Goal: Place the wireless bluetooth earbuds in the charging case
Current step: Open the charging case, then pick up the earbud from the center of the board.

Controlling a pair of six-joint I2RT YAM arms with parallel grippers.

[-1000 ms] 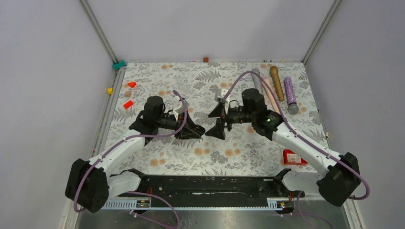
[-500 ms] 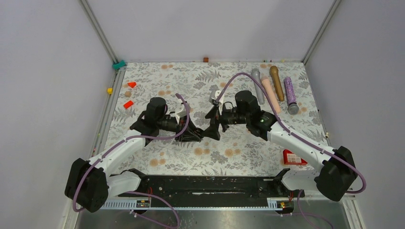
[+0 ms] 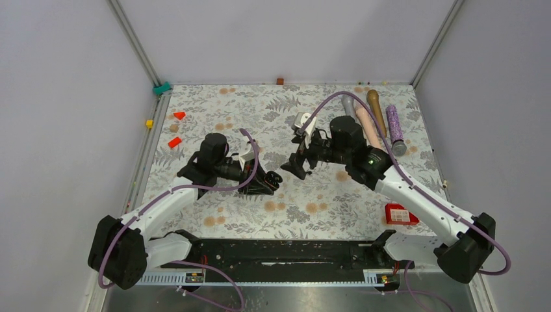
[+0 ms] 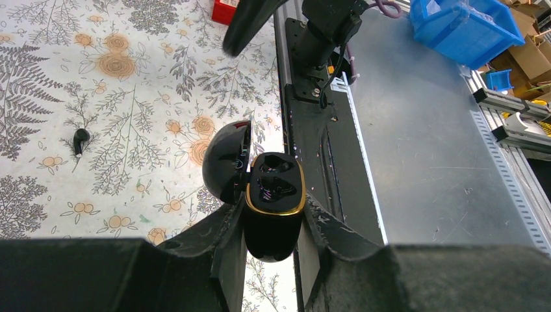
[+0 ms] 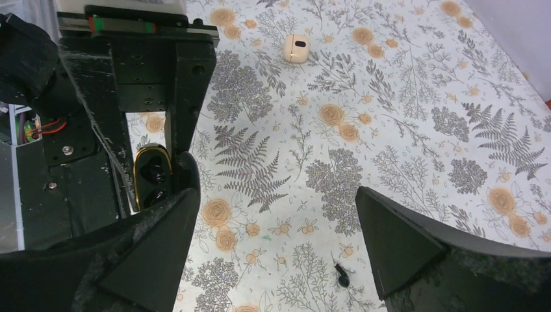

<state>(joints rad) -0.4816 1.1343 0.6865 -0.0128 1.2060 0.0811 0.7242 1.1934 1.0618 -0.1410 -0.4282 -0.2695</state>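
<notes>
Black and gold against a floral print.
The charging case (image 4: pixel 273 195) is glossy black with a gold rim; an earbud (image 4: pixel 80 138) is black. The surface (image 3: pixel 325 195) is white, printed with grey ferns and orange blossoms. The arms' cables (image 3: pixel 195 188) are purple; a small box (image 3: pixel 399 214) is red.

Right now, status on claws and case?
Left claw shut on open black charging case. Right claw open, empty. One earbud loose on table beneath it. Nothing blocking it.

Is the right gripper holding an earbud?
No, the right gripper is open and empty; an earbud lies on the table between its fingers.
</notes>
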